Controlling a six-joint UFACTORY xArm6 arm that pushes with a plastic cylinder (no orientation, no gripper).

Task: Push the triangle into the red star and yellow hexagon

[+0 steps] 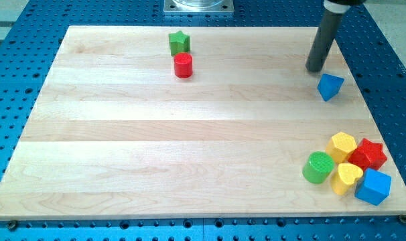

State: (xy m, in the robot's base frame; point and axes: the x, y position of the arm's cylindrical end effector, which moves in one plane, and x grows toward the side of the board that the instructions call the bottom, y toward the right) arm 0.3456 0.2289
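Observation:
A blue triangle [330, 86] lies near the view's right edge, in the upper half of the wooden board [156, 134]. My tip [315, 69] rests just above and to the left of it, very close to its upper left side. A red star [368, 154] and a yellow hexagon [342, 145] sit side by side in a cluster at the view's bottom right, well below the triangle.
The same cluster holds a green cylinder [318, 167], a yellow heart [347, 177] and a blue cube [374, 187]. A green star [179, 43] and a red cylinder [183, 65] stand at the view's top centre-left. Blue perforated table surrounds the board.

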